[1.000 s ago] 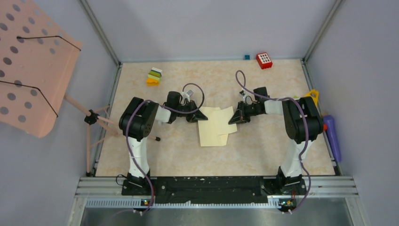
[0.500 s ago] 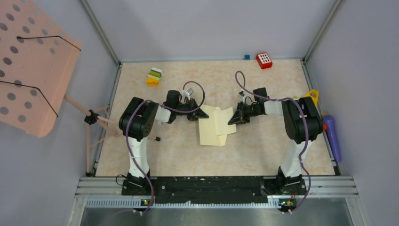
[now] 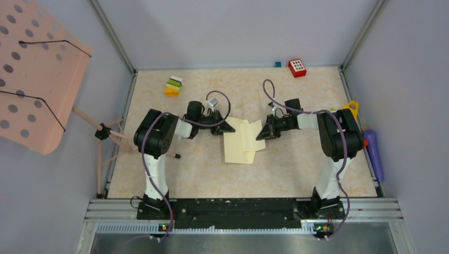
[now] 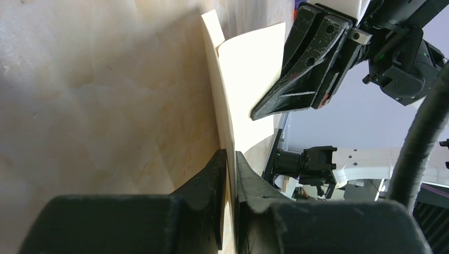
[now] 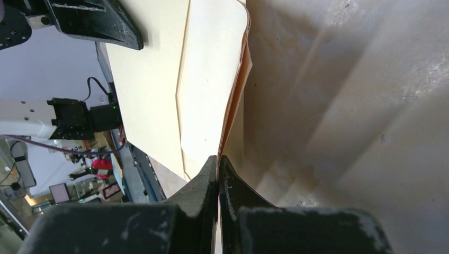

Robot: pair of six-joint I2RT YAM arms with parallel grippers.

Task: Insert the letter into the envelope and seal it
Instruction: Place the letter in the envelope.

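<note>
On the desk the envelope is lying mid-surface. The letter is overlapping its right part and has been sliding slightly leftward across it, so insertion looks under way, not finished, and sealing is still ahead. The left pincer is clamping the envelope's left edge; the right pincer is pinching the letter. Counting: one envelope, one letter, two pincers, one red block far right, one stack of coloured blocks far left.

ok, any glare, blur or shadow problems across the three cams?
Top external: even light, sharp, no glare. Left wrist: the left end effector is a dark, soft blur; the envelope is bright but not blown out. Right wrist: the backlit letter glows orange at its fold.
</note>
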